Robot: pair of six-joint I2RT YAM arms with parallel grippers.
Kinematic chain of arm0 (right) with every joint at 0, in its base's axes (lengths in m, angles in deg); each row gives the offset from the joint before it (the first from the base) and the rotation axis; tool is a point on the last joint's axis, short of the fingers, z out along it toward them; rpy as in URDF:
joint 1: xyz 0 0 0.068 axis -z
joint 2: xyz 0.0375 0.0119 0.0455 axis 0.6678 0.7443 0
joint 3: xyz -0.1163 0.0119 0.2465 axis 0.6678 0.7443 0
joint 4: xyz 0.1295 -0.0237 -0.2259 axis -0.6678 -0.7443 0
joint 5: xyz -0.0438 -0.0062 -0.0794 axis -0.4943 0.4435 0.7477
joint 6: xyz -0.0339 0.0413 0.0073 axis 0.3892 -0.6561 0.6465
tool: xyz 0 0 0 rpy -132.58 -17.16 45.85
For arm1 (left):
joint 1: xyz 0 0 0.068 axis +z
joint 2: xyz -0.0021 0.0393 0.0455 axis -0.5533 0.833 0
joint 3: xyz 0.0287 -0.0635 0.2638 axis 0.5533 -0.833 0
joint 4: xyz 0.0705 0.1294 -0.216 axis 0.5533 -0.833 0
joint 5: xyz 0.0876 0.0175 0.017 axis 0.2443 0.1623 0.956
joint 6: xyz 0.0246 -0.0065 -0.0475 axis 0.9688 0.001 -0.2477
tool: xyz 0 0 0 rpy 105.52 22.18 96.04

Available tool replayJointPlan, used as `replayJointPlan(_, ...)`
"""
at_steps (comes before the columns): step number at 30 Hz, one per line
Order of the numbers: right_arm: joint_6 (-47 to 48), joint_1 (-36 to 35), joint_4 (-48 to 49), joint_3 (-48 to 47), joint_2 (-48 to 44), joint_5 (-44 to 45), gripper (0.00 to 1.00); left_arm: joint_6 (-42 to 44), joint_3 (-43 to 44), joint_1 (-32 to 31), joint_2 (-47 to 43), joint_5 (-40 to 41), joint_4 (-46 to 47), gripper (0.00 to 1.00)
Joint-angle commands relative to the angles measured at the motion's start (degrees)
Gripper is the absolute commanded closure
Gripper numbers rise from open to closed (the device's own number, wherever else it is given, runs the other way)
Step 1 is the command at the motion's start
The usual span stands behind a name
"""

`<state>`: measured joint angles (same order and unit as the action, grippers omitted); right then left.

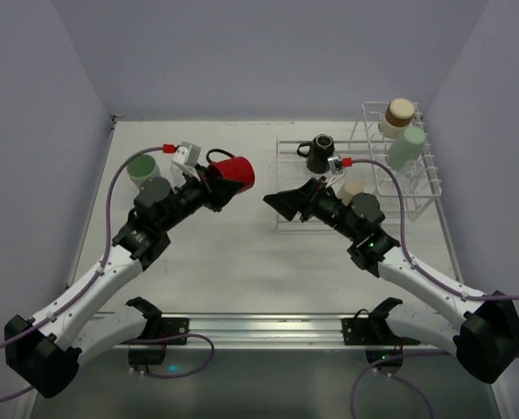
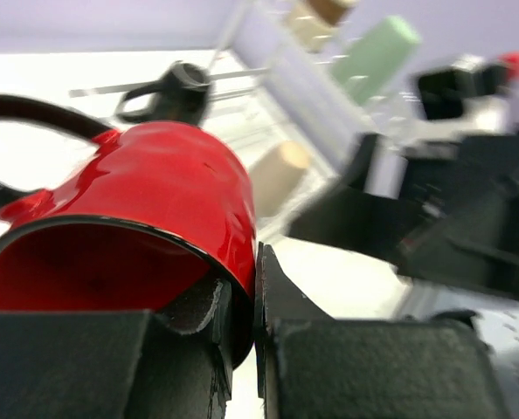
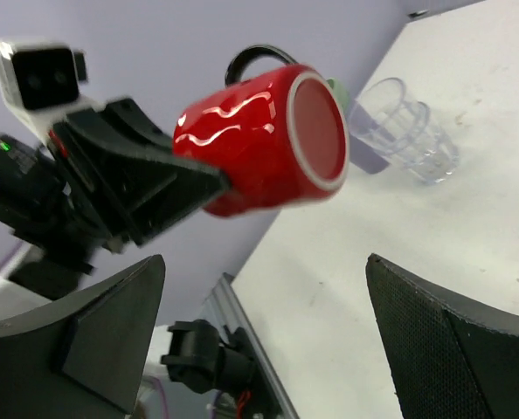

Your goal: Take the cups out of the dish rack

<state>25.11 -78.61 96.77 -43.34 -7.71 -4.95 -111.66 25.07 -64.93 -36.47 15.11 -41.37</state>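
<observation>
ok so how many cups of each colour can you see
red mug: 1
black mug: 1
clear glass: 1
pale green cup: 2
lavender tumbler: 1
tan-brown cup, cream cup: 2
total: 8

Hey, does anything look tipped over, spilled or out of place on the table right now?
Only the red mug: it hangs on its side above the table, its rim pinched in the left gripper, so it is carried, not toppled. The right gripper is open and empty. No spill or damage shows.
</observation>
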Motion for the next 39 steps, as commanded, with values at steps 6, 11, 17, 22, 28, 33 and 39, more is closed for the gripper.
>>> replayJointPlan(6,18.44,0.15,-27.08,-5.92,-10.33,11.29,0.01,18.21,26.11,-0.22,23.74,16.88,-31.1,1.0)
replayJointPlan(11,22.93,0.15,-34.05,-6.63,-16.92,15.25,0.01,22.51,37.97,-0.31,38.1,24.01,-40.95,1.0)
replayJointPlan(17,23.63,0.15,-35.81,-4.88,-20.8,13.94,0.01,24.8,51.69,-0.22,52.78,27.28,-46.75,1.0)
replayJointPlan(22,23.63,0.06,-37.66,-3.38,-22.56,13.14,0.01,26.12,61.45,-0.05,63.86,27.1,-51.59,1.0)
replayJointPlan(28,24.95,0.15,-38.8,-2.42,-23.7,15.69,0.01,27.09,67.17,0.22,71.34,28.24,-55.37,0.98)
replayJointPlan(33,26.0,0.06,-41.0,-3.47,-22.48,17.36,0.01,27.53,68.58,0.31,73.18,29.47,-56.78,0.83)
replayJointPlan(39,26.97,0.15,-42.93,-5.93,-19.05,20.34,0.01,27.88,68.49,0.39,72.05,31.58,-57.48,0.53)
